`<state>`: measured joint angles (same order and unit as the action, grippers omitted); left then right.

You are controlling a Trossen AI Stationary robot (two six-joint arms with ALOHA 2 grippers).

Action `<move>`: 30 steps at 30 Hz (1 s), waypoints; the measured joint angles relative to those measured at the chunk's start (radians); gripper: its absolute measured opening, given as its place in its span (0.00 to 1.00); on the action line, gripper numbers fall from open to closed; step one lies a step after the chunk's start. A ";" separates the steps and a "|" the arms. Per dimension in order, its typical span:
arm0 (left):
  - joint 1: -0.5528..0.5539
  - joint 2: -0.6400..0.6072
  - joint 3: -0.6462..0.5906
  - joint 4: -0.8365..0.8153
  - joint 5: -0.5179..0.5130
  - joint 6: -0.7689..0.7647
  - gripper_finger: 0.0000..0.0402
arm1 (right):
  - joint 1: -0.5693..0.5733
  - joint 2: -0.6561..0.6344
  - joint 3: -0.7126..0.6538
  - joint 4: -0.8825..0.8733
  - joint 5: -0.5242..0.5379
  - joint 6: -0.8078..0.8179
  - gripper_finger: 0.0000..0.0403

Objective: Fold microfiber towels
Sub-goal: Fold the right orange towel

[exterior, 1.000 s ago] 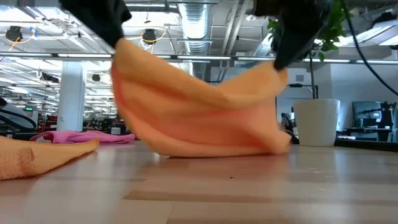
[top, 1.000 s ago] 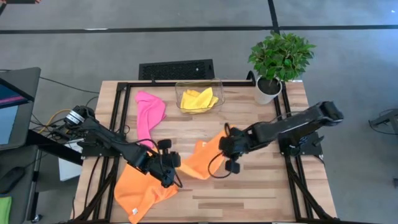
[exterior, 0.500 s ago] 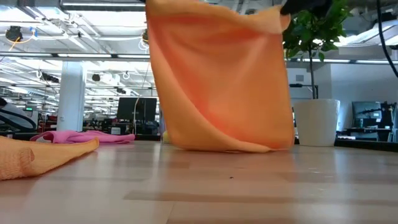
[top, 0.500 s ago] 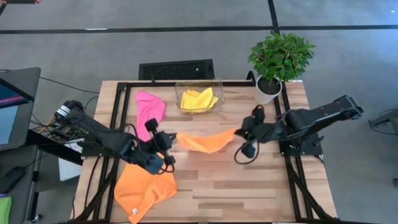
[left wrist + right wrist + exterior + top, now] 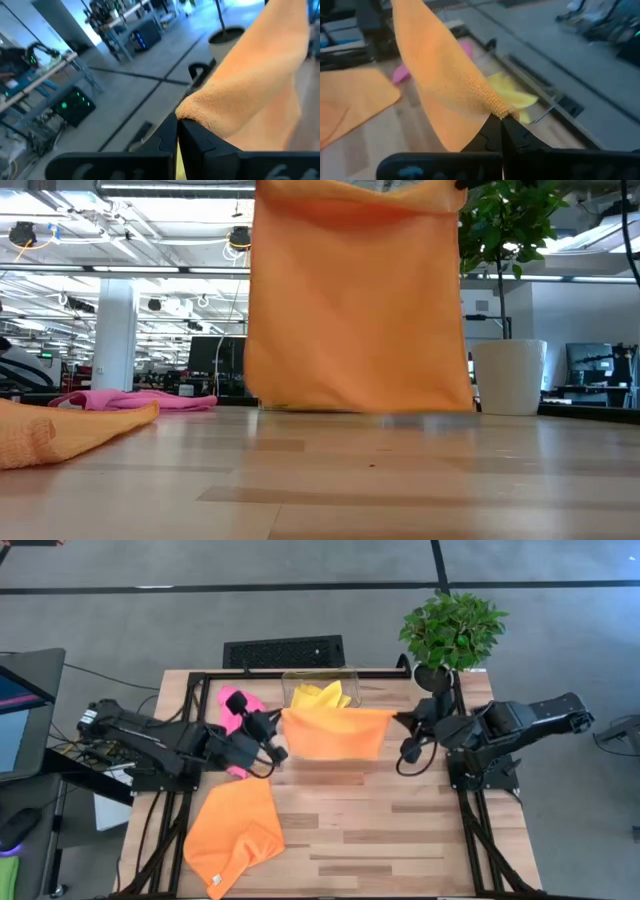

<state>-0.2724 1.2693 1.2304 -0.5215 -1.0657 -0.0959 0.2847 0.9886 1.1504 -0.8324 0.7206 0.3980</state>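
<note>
Readable text: none you can make out in any view.
Labels, brands: none legible on anything you see.
Numbers, signs: none legible on anything you see.

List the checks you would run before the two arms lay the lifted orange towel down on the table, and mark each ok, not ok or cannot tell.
1. Left tool pinches a top corner of the held orange towel: ok.
2. Right tool pinches the other corner: ok.
3. Towel hangs flat between them: ok.
4. Bottom hem clear of the table: cannot tell.
5. Second orange towel lies off to the side, apart from the landing area: ok.
6. Pink towel clear of the left arm: not ok.
</note>
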 joint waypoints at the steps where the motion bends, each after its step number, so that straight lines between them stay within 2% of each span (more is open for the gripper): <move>1: 0.012 -0.004 0.000 0.042 0.010 0.045 0.00 | -0.002 -0.001 0.011 0.000 0.015 -0.021 0.01; 5: 0.041 -0.022 0.000 0.148 0.064 0.179 0.00 | -0.001 -0.001 0.043 0.003 0.042 -0.066 0.01; 9: 0.039 -0.028 0.000 0.115 0.169 0.152 0.00 | 0.025 0.005 0.044 -0.039 0.040 -0.028 0.01; 14: 0.018 -0.027 -0.012 -0.033 0.331 -0.029 0.00 | 0.090 0.066 0.045 -0.177 0.010 0.151 0.01; 21: -0.065 -0.026 -0.052 -0.203 0.444 -0.291 0.00 | 0.219 0.204 0.027 -0.236 -0.067 0.378 0.02; 30: -0.179 -0.024 -0.142 -0.187 0.540 -0.509 0.00 | 0.363 0.337 0.009 -0.244 -0.186 0.622 0.02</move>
<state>-0.4511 1.2449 1.0889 -0.7090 -0.5259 -0.6047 0.6478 1.3256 1.1591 -1.0763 0.5344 1.0199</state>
